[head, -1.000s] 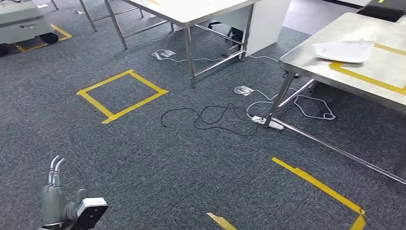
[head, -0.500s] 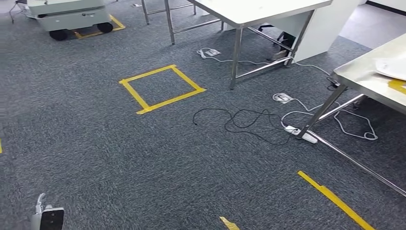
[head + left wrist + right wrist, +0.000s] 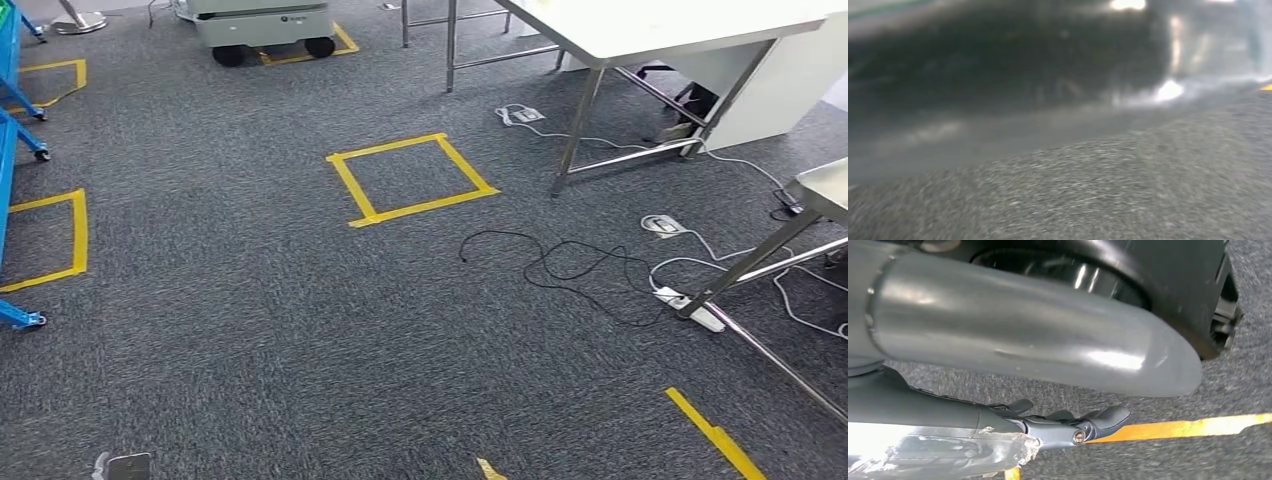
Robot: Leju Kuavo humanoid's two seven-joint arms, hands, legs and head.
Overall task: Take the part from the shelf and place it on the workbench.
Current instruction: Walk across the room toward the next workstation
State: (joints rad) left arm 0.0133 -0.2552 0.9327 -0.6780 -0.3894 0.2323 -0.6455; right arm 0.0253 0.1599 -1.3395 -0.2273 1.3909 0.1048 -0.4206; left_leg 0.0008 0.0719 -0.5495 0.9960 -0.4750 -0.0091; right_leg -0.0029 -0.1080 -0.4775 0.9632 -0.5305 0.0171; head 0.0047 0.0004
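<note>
At the far left, the blue shelf is showing; I'm judging this the approach step. My right hand is hanging, fingers straight, holding nothing. The left hand and the part's whereabouts I cannot tell. Next I'm needing to face the shelf.

no readable text, labels, brands or numbers showing anywhere, small dark mark on the cart too tiny to read, yellow tape squares on the carpet carrying no lettering
</note>
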